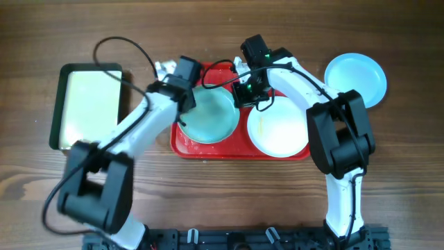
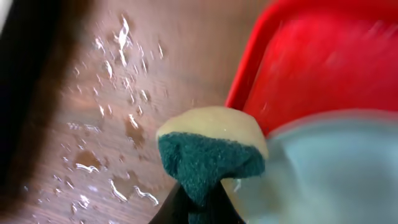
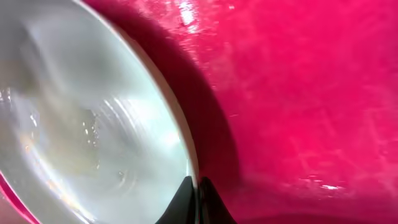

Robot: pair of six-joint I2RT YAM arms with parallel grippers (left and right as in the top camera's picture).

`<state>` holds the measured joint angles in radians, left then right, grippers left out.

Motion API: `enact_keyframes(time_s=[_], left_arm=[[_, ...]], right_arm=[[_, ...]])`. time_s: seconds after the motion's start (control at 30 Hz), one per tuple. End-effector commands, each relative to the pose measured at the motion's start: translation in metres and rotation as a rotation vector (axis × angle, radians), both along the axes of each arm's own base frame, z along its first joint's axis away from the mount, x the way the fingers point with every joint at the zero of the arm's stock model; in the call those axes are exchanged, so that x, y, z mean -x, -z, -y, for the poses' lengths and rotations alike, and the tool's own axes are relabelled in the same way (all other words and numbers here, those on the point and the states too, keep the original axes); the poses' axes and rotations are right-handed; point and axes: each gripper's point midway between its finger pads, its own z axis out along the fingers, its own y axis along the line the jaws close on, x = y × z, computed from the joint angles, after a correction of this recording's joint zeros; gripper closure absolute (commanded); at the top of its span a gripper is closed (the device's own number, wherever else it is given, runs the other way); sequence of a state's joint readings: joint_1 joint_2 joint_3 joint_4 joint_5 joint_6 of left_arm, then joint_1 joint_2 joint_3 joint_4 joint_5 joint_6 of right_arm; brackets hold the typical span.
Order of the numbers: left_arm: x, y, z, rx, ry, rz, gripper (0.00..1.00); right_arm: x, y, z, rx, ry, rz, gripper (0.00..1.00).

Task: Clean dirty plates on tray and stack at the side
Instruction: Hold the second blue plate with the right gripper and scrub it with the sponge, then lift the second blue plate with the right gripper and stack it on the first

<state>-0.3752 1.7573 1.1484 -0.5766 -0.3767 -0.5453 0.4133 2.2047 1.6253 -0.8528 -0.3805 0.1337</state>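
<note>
The left gripper (image 2: 196, 204) is clamped on a sponge (image 2: 210, 155), cream side out. It is at the tray's upper left corner, where the sponge meets the rim of the blue plate (image 1: 208, 117). The right gripper (image 3: 198, 200) is closed almost to nothing on that plate's opposite rim, near the middle of the tray (image 1: 236, 151). The blue plate lies in the tray's left half and the white plate (image 1: 277, 128) in its right half. A second blue plate (image 1: 355, 78) sits off the tray at the upper right of the overhead view.

The step looks like scrubbing the blue plate. To do it well, the right pinch should be firm so the plate cannot spin or slide. The sponge should sweep in from the rim across the whole bowl under light pressure. The table (image 2: 93, 124) beside the tray is wet, so a slip seems likely.
</note>
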Motion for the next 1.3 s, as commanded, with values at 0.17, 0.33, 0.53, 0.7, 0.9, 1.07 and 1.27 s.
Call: enact_keyframes(time_s=[0.17, 0.33, 0.53, 0.7, 0.9, 1.07, 1.27], left_arm=[[0.014, 0.002, 0.107, 0.506, 0.249, -0.098, 0.96], [0.012, 0.062, 0.067, 0.285, 0.131, -0.170, 0.96], [0.007, 0.045, -0.014, -0.108, -0.029, -0.103, 0.96], [-0.003, -0.030, -0.031, -0.070, -0.116, 0.092, 0.96], [0.007, -0.138, -0.036, 0.326, -0.133, 0.320, 0.96], [0.023, -0.148, -0.090, 0.395, -0.253, 0.315, 0.96], [0.039, -0.135, -0.141, 0.333, -0.355, 0.263, 0.96]], right_arm=[[-0.004, 0.005, 0.006, 0.022, 0.036, 0.000, 0.96], [-0.004, 0.005, 0.006, 0.023, 0.041, -0.003, 0.96], [-0.005, 0.005, 0.007, 0.023, 0.043, -0.003, 0.96], [-0.009, 0.003, 0.005, 0.011, 0.037, 0.019, 0.96], [-0.032, -0.063, 0.008, 0.022, 0.000, 0.243, 0.96], [-0.041, -0.164, 0.020, 0.280, -0.070, 0.656, 0.96], [-0.019, -0.251, -0.003, 0.691, -0.287, 1.060, 0.96]])
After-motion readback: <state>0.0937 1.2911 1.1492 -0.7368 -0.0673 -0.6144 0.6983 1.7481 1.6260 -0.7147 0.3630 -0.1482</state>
